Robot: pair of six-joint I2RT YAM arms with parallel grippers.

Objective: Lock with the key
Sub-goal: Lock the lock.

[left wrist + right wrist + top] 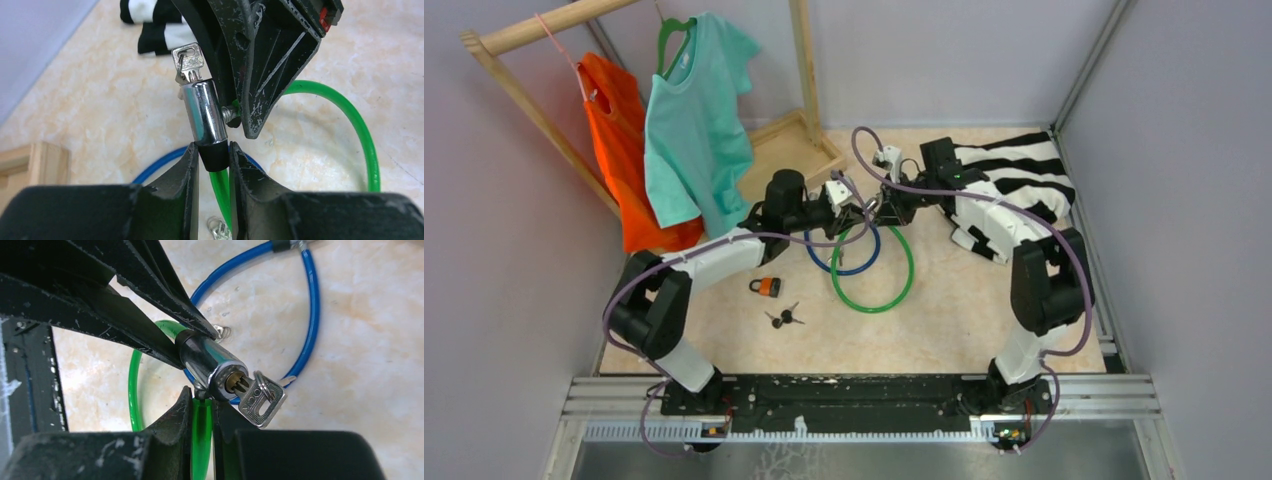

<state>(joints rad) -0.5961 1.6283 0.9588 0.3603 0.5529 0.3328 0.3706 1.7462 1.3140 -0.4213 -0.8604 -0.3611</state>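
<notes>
Left claw point(214, 156) clenches the black collar of the chrome lock cylinder point(204, 112), held above the table's middle, toward its far edge. Right claw point(201, 407) pinches the green cable point(200, 440) beside it. The key point(187, 61) sits inserted. If the right claw lets go to turn it, the cable end may spring out.

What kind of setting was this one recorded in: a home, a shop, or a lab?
Most likely a robot lab test cell: plain grey walls and an aluminium rail enclose a tabletop staged with unrelated props, a wooden garment rack and a green cable lock.
</notes>
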